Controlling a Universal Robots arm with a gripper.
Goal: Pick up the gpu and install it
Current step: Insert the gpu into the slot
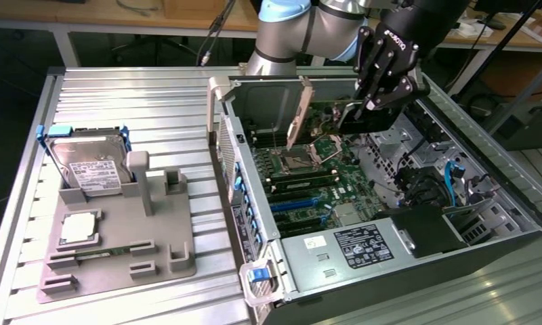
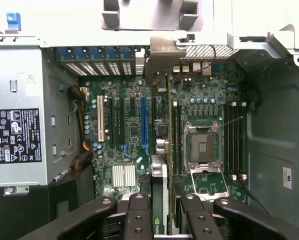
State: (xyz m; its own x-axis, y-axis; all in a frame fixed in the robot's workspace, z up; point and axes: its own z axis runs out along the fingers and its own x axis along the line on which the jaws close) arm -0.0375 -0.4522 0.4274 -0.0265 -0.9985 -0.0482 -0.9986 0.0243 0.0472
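- Above the open black-and-silver computer case [image 1: 488, 223], your black multi-fingered gripper [image 1: 379, 101] hangs over the green motherboard [image 1: 311, 183], with the pale blue and grey robot arm [image 1: 298, 27] reaching in from behind.
- Your gripper is clamped on the gpu [image 1: 300, 112], the slim card with a green board, black face and long silver bracket; in the wrist view the dark fingers [image 2: 139, 215] sit on either side of the card's edge [image 2: 159, 200].
- The card is held on edge above the case, bracket end toward the rear wall, over the region of the silver processor socket [image 2: 202, 147] and the expansion slots.
- You are in the install step, as I judge it: the pick is done and the card is not yet seated.
- The next move calls for lining the card's lower edge up with one long slot, probably the blue one [image 2: 144, 117], and bringing the bracket to the rear opening before pressing straight down; a tilt could jam it.
- On the grey slotted table [image 1: 117, 95], the grey moulded holder [image 1: 117, 230] carries a silver hard drive with a white label [image 1: 90, 166].
- White lettering runs along the gripper body, reading ROBOTIQ.
- The black label on the silver power supply [image 2: 18, 135] bears certification marks; its text cannot be read.
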